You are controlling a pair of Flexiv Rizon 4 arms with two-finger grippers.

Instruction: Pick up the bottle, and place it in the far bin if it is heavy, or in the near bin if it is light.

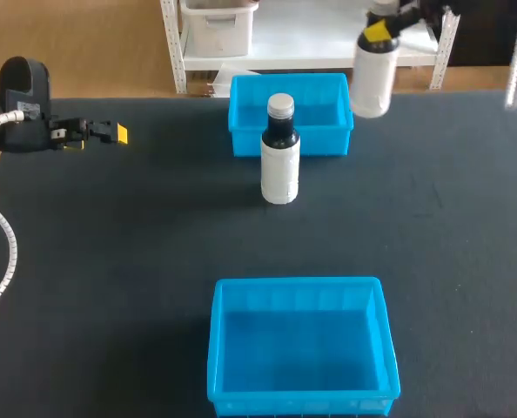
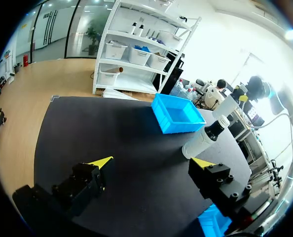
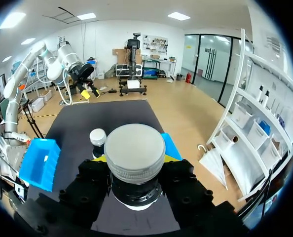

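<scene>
bottle (image 1: pixel 373 80) clamped aloft in right hand (image 1: pixel 379 33) near far bin (image 1: pixel 244 122); left hand (image 2: pixel 154 161) wide open.

A dark counter (image 1: pixel 110 261) is being shared by three things. A blue far bin (image 1: pixel 328 142) is being carried toward its far edge. An upright bottle (image 1: pixel 280 165), white-bodied with a dark neck and grey cap, is being borne just before that bin. A blue near bin (image 1: pixel 219 348) is being supported at the near edge, well apart.

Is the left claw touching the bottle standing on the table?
Apart. The head view shows a wide stretch of bare table between the left claw and the standing bottle.
</scene>
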